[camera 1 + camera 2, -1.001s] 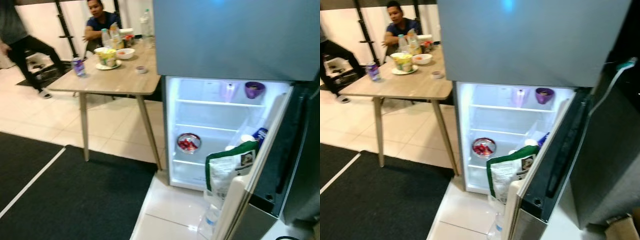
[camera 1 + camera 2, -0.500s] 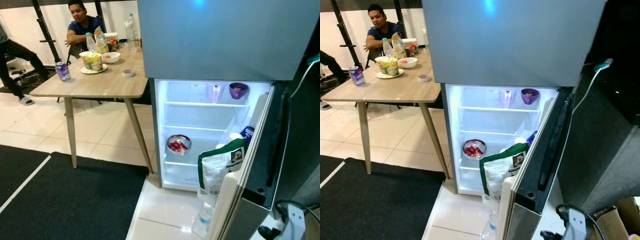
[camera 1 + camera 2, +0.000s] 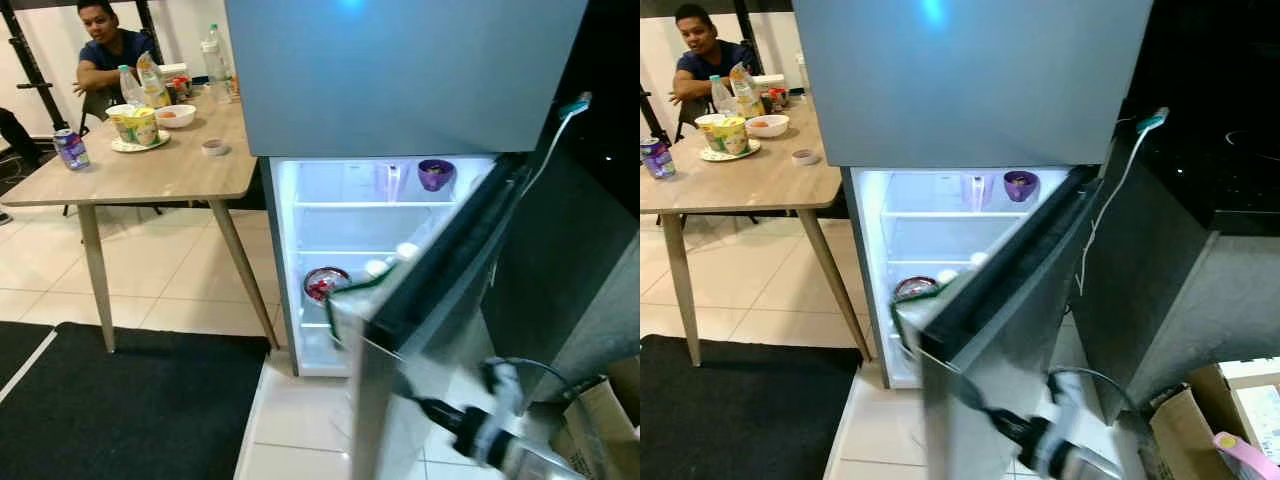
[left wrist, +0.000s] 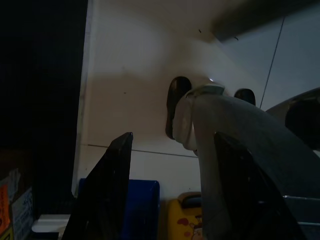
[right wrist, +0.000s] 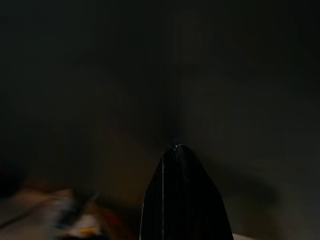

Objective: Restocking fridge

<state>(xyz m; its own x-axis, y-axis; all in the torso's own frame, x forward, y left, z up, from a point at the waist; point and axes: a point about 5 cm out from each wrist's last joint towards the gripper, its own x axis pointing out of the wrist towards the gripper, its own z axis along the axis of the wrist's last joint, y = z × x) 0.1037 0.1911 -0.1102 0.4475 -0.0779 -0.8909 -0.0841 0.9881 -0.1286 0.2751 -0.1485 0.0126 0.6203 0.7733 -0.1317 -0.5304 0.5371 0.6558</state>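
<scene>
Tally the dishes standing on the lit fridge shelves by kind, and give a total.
Bowls: 2, a purple bowl and a metal bowl holding something red
Cups: 1, a clear cup
Total: 3

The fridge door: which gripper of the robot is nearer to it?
The right. The right gripper reaches up against the outer face of the fridge door. The left gripper hangs idle away from it, over pale floor.
</scene>
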